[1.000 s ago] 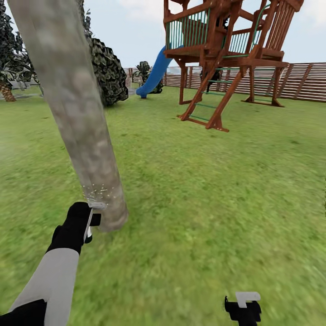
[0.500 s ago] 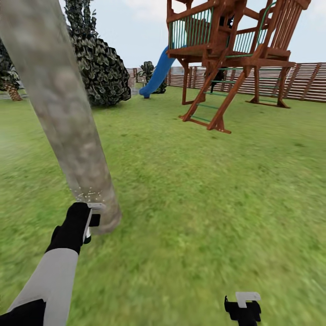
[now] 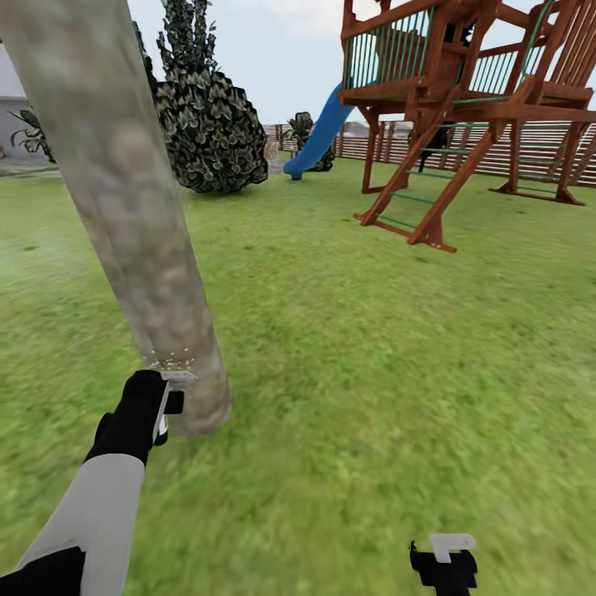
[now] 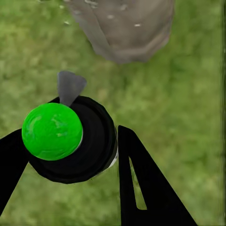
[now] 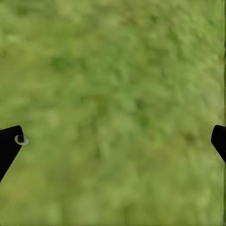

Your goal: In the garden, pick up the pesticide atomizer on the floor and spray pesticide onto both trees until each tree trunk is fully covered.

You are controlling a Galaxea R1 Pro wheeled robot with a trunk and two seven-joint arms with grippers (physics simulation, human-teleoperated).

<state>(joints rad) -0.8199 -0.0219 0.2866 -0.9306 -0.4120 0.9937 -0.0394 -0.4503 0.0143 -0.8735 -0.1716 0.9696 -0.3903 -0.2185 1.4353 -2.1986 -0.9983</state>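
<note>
left end effector pinching sprayer, nozzle aimed at trunk base, lower left of head view, to wet bark | white specks there | right end effector spread, idle over lawn

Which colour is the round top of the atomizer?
Bright green, on the black atomizer; the left wrist view shows it best.

Smooth matt mottled tree trunk, glossy green-capped atomizer, reddish wooden playset.
</note>
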